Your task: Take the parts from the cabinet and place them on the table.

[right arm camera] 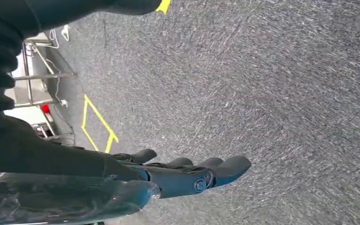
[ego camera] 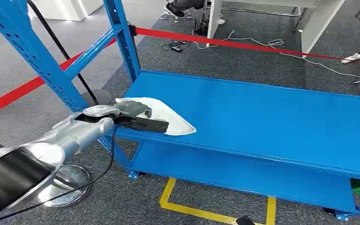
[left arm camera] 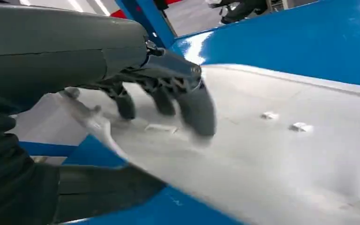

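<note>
Left hand on white part (details blurred)

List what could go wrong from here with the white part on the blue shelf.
The white part lies at the blue shelf's front corner under the left hand; a clumsy pull could tip it over the edge. The wrist view is blurred, so the fingers may only rest on the stiff surface and slip.

Your left hand is covering part of the white part, hiding any grip; its fingers are blurring in the wrist view. Small pieces on the part are reading too blurred to identify.
</note>
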### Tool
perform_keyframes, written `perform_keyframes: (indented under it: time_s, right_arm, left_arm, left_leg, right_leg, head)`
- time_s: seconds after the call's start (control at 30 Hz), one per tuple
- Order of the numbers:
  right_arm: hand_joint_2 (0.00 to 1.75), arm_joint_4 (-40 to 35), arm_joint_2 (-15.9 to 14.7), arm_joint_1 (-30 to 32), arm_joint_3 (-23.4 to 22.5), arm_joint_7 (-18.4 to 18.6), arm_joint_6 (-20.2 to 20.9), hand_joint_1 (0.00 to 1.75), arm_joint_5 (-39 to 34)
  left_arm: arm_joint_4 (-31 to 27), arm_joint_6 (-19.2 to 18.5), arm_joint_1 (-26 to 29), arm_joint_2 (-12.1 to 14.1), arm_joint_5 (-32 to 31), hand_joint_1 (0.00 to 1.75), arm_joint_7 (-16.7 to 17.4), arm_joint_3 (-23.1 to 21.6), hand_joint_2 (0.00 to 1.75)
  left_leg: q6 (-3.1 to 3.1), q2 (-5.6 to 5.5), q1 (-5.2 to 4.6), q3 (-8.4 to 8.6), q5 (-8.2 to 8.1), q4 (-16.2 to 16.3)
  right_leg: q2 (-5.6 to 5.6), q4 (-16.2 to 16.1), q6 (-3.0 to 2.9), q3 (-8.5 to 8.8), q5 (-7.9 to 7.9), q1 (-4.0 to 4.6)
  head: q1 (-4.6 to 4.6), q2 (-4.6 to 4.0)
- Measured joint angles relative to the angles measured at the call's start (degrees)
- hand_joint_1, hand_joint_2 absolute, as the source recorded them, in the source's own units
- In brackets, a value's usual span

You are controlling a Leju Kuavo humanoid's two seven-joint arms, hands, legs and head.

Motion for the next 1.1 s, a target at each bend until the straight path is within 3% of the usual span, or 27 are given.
perform_keyframes:
  time_s: [1.1]
  right_arm:
    - [1.75, 0.02, 0.0, 0.16, -0.83, -0.44, -0.7, 0.0, -0.13]
  left_arm:
    - [0.02, -0.87, -0.74, -0.02, -0.46, 1.75, -0.3, 0.24, 1.75]
  left_leg:
    - [0.0, 0.0, 0.0, 0.01, 0.01, 0.0]
  right_leg:
    - [0.0, 0.0, -0.01, 0.02, 0.01, 0.0]
  head:
    - [0.0, 0.0]
